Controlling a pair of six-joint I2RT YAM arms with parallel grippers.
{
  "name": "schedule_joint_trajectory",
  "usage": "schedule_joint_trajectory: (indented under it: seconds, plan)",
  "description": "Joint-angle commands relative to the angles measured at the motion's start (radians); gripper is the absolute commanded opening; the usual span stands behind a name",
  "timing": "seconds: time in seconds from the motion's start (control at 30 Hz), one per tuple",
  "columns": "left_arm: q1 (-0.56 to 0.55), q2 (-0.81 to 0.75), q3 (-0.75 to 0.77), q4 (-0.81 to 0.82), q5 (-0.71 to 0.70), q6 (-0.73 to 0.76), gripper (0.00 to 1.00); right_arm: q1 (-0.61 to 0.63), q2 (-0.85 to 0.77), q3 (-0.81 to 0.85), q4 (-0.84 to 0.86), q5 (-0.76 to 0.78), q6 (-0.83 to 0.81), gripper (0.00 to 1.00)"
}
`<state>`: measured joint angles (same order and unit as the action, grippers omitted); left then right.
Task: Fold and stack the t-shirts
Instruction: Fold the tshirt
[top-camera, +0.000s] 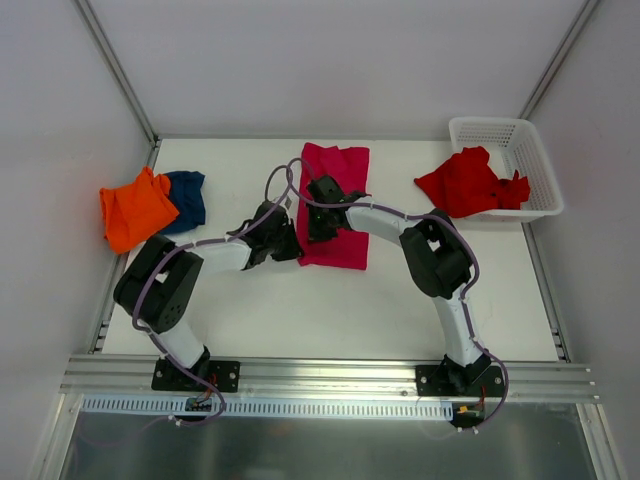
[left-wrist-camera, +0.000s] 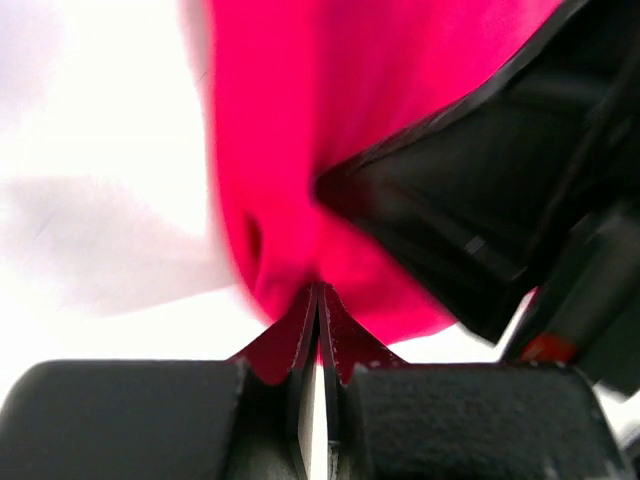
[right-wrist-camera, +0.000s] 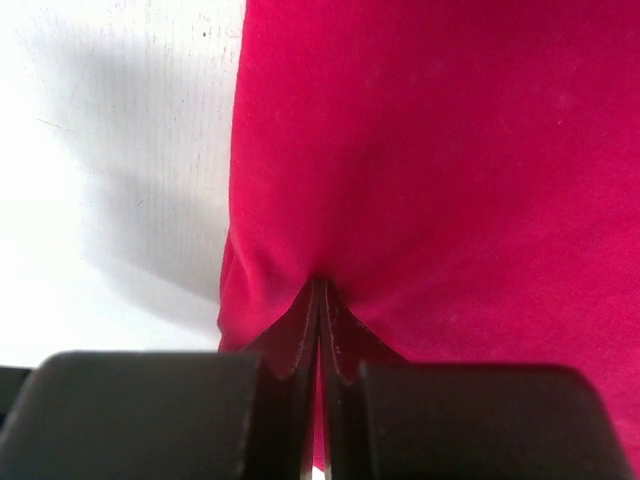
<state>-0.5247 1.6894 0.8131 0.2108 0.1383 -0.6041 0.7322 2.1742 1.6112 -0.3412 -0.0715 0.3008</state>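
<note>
A magenta-pink t-shirt (top-camera: 340, 170) lies partly folded at the table's middle back. My left gripper (top-camera: 290, 243) is at its near left edge, jaws shut, with the cloth (left-wrist-camera: 290, 150) puckering into the fingertips (left-wrist-camera: 318, 300). My right gripper (top-camera: 318, 222) is just beyond it over the shirt, also shut, pinching a fold of the cloth (right-wrist-camera: 430, 150) at its tips (right-wrist-camera: 320, 290). An orange t-shirt (top-camera: 135, 210) and a navy blue t-shirt (top-camera: 188, 197) lie crumpled together at the far left. A bright red t-shirt (top-camera: 468, 182) hangs over the left rim of the basket.
The white mesh basket (top-camera: 520, 140) stands at the back right corner. The right arm's black body (left-wrist-camera: 500, 180) fills the right side of the left wrist view, close to my left gripper. Grey walls and a metal frame bound the table.
</note>
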Motion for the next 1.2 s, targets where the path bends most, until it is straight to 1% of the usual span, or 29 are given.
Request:
schedule_joint_trajectory:
  seconds: [0.0,0.07,0.23,0.4,0.43,0.5,0.53,0.63,0.67,0.73,0.77,0.8,0.83,0.87,0.93,0.97,1.0,1.07,1.13,1.17]
  plan:
    - [-0.012,-0.092,-0.043,-0.102,-0.069,0.049,0.0,0.007,0.026,-0.036,-0.114,0.052,-0.02,0.0]
    - [-0.012,-0.128,-0.045,-0.166,-0.109,0.061,0.0,0.007,0.024,-0.037,-0.116,0.053,-0.02,0.0]
    - [-0.011,-0.145,-0.046,-0.247,-0.183,0.07,0.0,0.007,0.016,-0.048,-0.12,0.049,-0.02,0.01]
    - [-0.011,-0.129,-0.031,-0.26,-0.174,0.052,0.0,0.01,-0.022,-0.092,-0.099,0.065,-0.026,0.01]
    - [-0.011,-0.135,-0.029,-0.258,-0.172,0.052,0.0,0.012,-0.063,-0.117,-0.093,0.109,-0.032,0.01]
    - [-0.011,-0.168,-0.023,-0.255,-0.175,0.059,0.0,0.012,-0.124,-0.143,-0.102,0.146,-0.052,0.06]
    - [-0.011,-0.193,-0.023,-0.252,-0.174,0.061,0.0,0.013,-0.205,-0.177,-0.107,0.186,-0.06,0.09]
    - [-0.011,-0.233,-0.037,-0.254,-0.157,0.052,0.0,0.013,-0.336,-0.226,-0.145,0.258,-0.083,0.17]
    - [-0.011,-0.258,-0.045,-0.252,-0.151,0.044,0.0,0.013,-0.42,-0.244,-0.153,0.269,-0.088,0.28]
    - [-0.012,-0.289,-0.083,-0.243,-0.141,0.024,0.0,0.016,-0.5,-0.315,-0.167,0.298,-0.088,0.35]
    - [-0.012,-0.321,-0.119,-0.22,-0.141,0.017,0.04,0.021,-0.581,-0.342,-0.162,0.309,-0.088,0.44]
    - [-0.012,-0.339,-0.139,-0.214,-0.116,0.001,0.1,0.022,-0.62,-0.4,-0.157,0.315,-0.083,0.48]
    - [-0.014,-0.373,-0.156,-0.185,-0.092,-0.006,0.24,0.026,-0.654,-0.427,-0.156,0.317,-0.075,0.5]
    - [-0.015,-0.39,-0.184,-0.163,-0.085,-0.014,0.32,0.026,-0.709,-0.448,-0.156,0.32,-0.074,0.52]
    - [-0.035,-0.418,-0.204,-0.145,-0.069,-0.029,0.46,0.026,-0.746,-0.507,-0.168,0.347,-0.066,0.53]
    - [-0.046,-0.431,-0.216,-0.136,-0.072,-0.033,0.59,0.024,-0.758,-0.526,-0.168,0.363,-0.052,0.54]
    - [-0.058,-0.433,-0.218,-0.12,-0.077,-0.039,0.64,0.026,-0.767,-0.546,-0.167,0.38,-0.046,0.56]
    - [-0.084,-0.407,-0.223,-0.096,-0.05,-0.045,0.66,0.021,-0.76,-0.588,-0.17,0.409,-0.034,0.56]
    - [-0.087,-0.373,-0.235,-0.01,-0.007,-0.066,0.67,0.018,-0.728,-0.617,-0.144,0.391,-0.011,0.56]
    - [-0.089,-0.337,-0.245,0.027,0.016,-0.077,0.69,0.015,-0.719,-0.632,-0.125,0.374,-0.006,0.56]
